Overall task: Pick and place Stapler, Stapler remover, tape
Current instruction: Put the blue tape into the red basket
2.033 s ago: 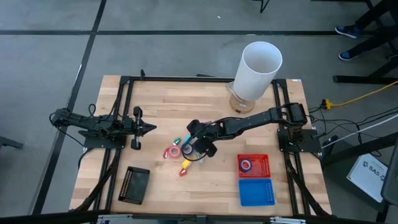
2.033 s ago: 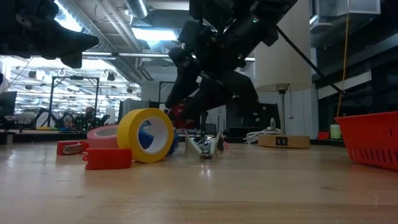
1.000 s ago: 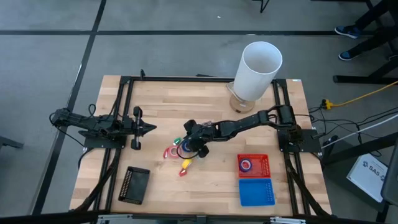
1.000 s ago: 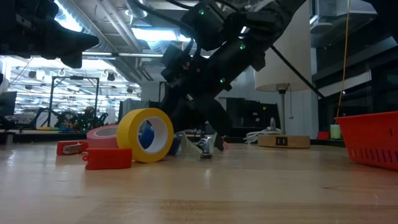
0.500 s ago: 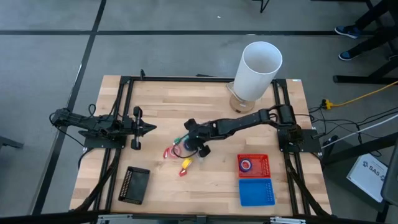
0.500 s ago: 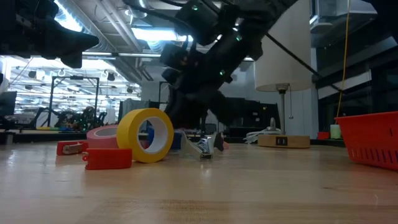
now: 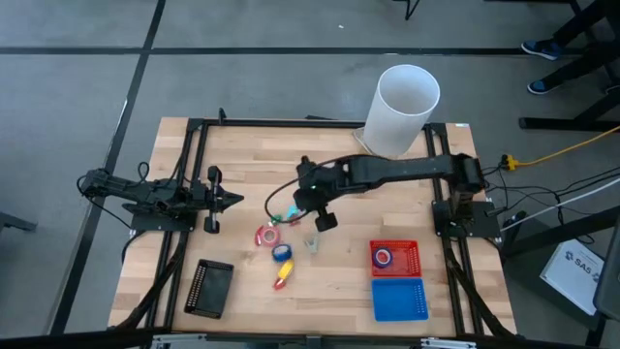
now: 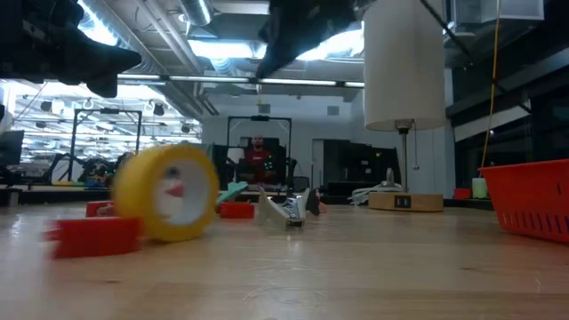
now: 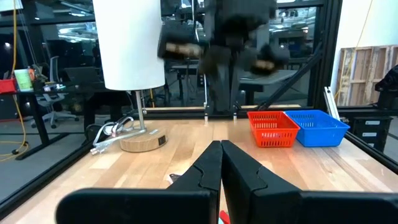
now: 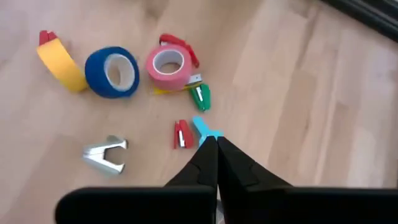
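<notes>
High view shows my right gripper (image 7: 312, 208) raised over the middle of the table (image 7: 242, 174), fingers pressed together and holding nothing I can make out. Below it lie the pink-red tape roll (image 7: 267, 237), the blue tape roll (image 7: 281, 253) and the orange-yellow tape roll (image 7: 282, 278), strung toward the table's near edge. A silver staple remover (image 7: 312, 240) sits just beside the blue roll. My wrist camera also sees small green (image 10: 200, 96), red (image 10: 181, 134) and light blue (image 10: 204, 129) bits near the pink-red roll. My left gripper (image 7: 231, 201) waits at the left side, fingers together and empty.
</notes>
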